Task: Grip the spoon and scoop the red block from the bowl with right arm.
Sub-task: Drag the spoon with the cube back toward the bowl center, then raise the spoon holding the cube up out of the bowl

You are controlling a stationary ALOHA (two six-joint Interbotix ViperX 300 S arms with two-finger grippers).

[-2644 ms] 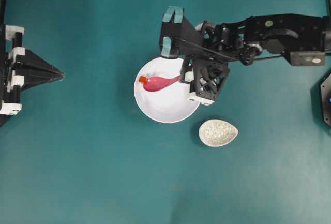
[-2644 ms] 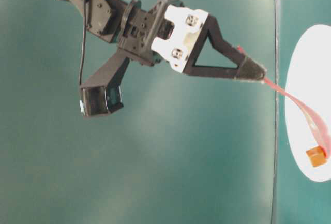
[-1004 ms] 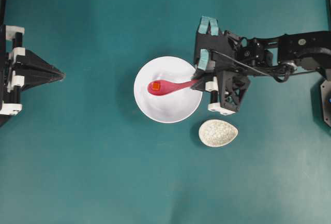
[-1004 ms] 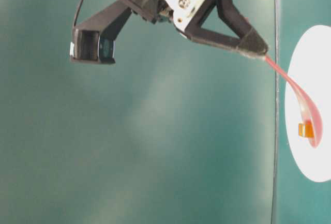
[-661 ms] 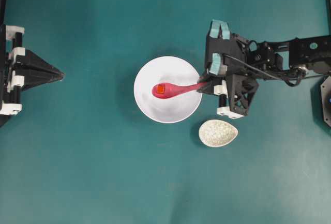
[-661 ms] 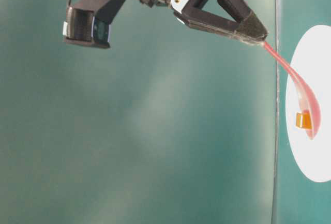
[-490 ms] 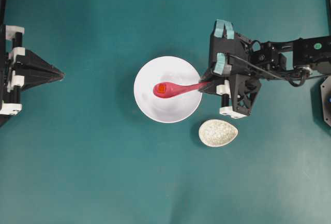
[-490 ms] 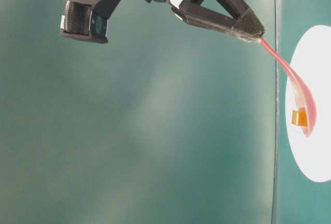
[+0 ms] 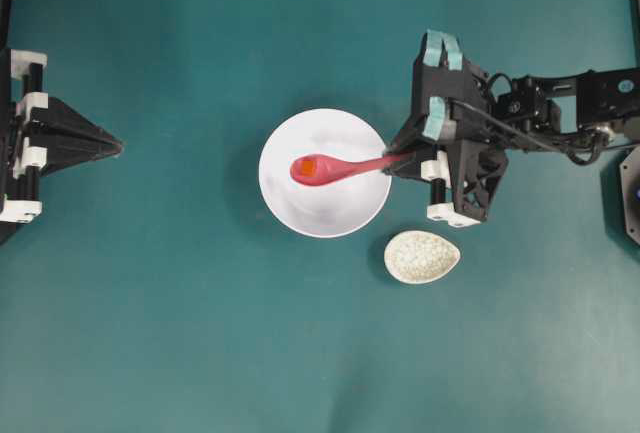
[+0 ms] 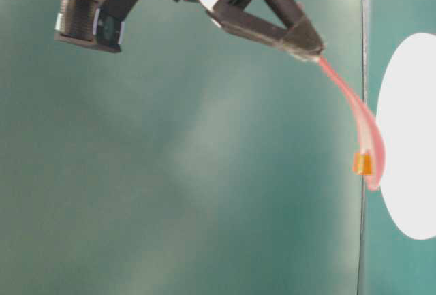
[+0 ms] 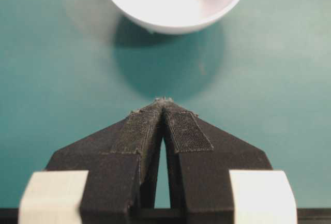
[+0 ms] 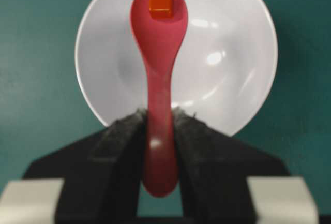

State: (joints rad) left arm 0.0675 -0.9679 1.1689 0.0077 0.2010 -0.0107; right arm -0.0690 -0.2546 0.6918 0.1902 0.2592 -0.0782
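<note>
My right gripper [image 9: 401, 160] [image 12: 160, 118] is shut on the handle of the pink-red spoon [image 9: 335, 167] [image 12: 158, 69]. The small red block [image 9: 310, 166] [image 12: 159, 0] [image 10: 362, 164] lies in the spoon's scoop. Spoon and block hang above the white bowl [image 9: 330, 215] [image 12: 227, 58], lifted off its floor in the table-level view, where the spoon [image 10: 357, 121] slants down from the fingertips [image 10: 304, 43]. My left gripper [image 9: 112, 143] [image 11: 164, 102] rests shut and holds nothing at the table's left edge, facing the bowl [image 11: 155, 1].
A speckled white oval spoon rest [image 9: 422, 257] lies just below and right of the bowl, close under my right wrist. Teal table surface surrounds everything.
The right gripper has risen and drawn slightly right, lifting the spoon with the red block in it up off the bowl. The left arm has not moved.
</note>
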